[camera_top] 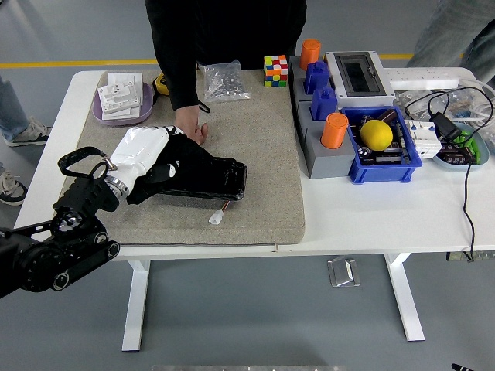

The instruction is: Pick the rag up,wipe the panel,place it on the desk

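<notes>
Left arm in from lower left; left robot hand (pixel 151 158) palm down, fingers curled.

A crumpled black cloth rag (pixel 166 176) is lying bunched over the left end of a flat black rectangular panel (pixel 220 179) that is resting on the mat.

White table (pixel 363 220). Directly on it: grey mat (pixel 263 154) covering the left half, grey block (pixel 317 158) with blue and orange pieces, blue bin (pixel 387 166), grey box (pixel 356 73), power strip (pixel 421 79), cables (pixel 464 147).
</notes>
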